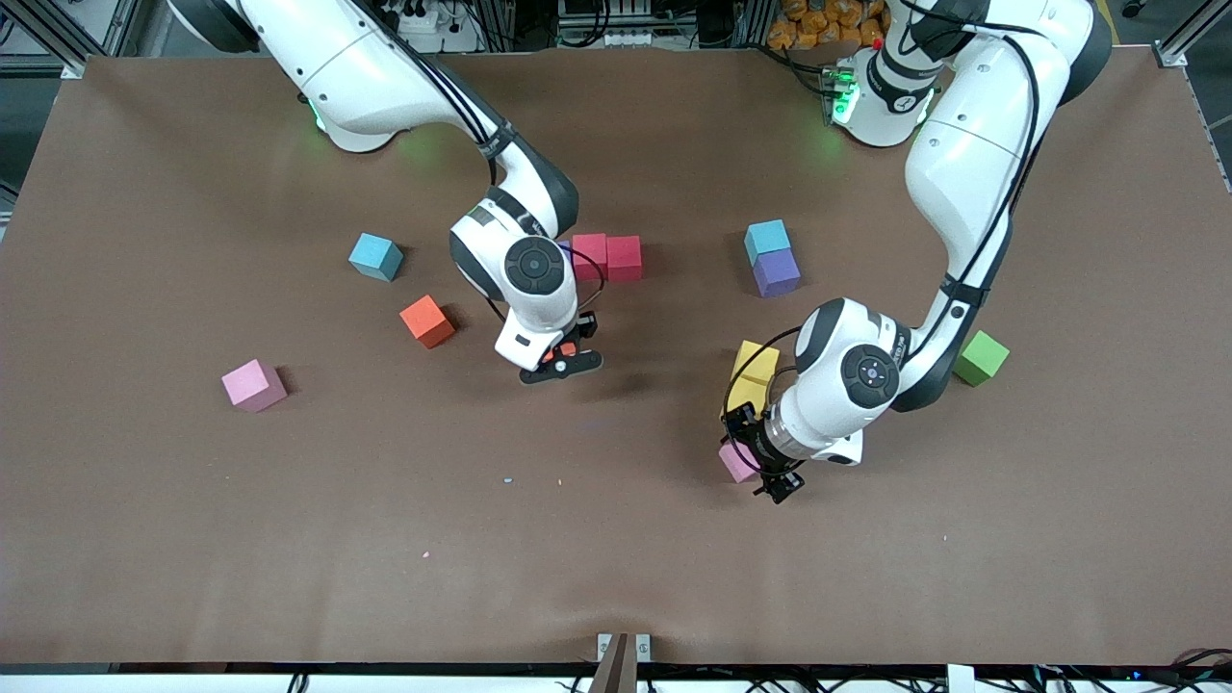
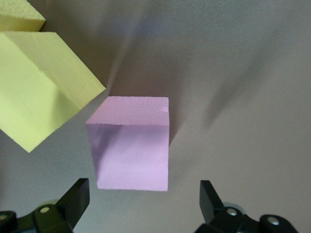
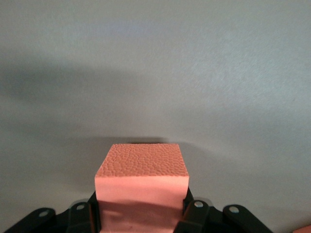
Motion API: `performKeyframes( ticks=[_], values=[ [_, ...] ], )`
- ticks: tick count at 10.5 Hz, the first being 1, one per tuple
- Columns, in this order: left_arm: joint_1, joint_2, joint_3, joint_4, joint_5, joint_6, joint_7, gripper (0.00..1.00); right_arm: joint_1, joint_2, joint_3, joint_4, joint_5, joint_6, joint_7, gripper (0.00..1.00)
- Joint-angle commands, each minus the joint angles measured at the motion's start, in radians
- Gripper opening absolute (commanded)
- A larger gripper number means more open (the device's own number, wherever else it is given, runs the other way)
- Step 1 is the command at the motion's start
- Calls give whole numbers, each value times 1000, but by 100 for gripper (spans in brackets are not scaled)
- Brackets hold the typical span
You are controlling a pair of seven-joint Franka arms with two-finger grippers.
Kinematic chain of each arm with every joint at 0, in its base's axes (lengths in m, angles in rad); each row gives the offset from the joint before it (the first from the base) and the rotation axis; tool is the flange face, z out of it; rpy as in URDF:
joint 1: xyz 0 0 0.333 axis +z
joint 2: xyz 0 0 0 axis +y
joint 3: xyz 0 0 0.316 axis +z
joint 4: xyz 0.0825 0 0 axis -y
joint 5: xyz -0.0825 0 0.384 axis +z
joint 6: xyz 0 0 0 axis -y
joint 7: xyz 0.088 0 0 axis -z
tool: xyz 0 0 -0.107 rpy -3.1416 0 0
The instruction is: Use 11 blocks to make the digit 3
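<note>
The right gripper (image 1: 563, 358) hangs over the bare middle of the brown tabletop (image 1: 616, 539), clenched on a small orange foam cube (image 3: 141, 187) that sits between its fingers (image 3: 194, 213) clear of the surface. The left gripper (image 1: 765, 460) is low over a small pink foam cube (image 2: 131, 143), fingers (image 2: 73, 199) spread wide to either side of it and touching nothing (the cube rests on the tabletop). Just beside that pink cube, farther from the front camera, lie two yellow foam cubes (image 1: 754, 373) touching each other.

Two red foam cubes (image 1: 608, 257) sit side by side near the middle, partly hidden by the right arm. A second orange foam cube (image 1: 427, 320) and another pink foam cube (image 1: 253, 385) lie toward the right arm's end. A purple foam cube (image 1: 777, 272) touches a light-blue foam cube (image 1: 767, 240); a second light-blue cube (image 1: 375, 256) and a green foam cube (image 1: 982, 358) lie apart.
</note>
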Motion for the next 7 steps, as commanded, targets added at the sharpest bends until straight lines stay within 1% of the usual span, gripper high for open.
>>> performKeyframes(
  ticks=[1,3,7],
  values=[
    [-2,-2,2,-22,-12,-2,4,100,11,3,-2,-10,-32,0,10,0],
    [3,6,2,-36,-12,-2,22,100,17,6,-2,-10,-34,6,12,0],
    [1,12,7,-34,-14,-2,44,100,19,24,-2,-10,-40,21,20,0]
  ],
)
